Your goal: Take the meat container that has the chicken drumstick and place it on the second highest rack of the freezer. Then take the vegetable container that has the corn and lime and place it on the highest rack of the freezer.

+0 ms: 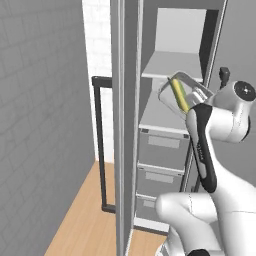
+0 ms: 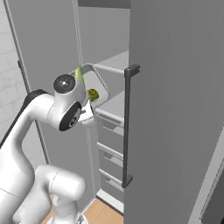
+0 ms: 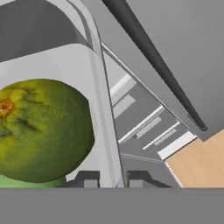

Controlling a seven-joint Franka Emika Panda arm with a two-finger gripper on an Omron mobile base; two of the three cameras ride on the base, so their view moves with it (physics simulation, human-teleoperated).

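Open freezer (image 1: 165, 145), drawers low: gripper (image 3: 113, 179) clamps the tilted vegetable container (image 1: 182, 92), corn (image 1: 178, 95) and lime (image 3: 41, 129) aboard, near the highest rack (image 1: 172, 65); placement remains.

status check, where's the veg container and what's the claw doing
Claw shut on vegetable container rim. Container tilted, in front of open freezer, level with upper shelves, not yet on a rack; corn and lime inside. Nothing blocking.
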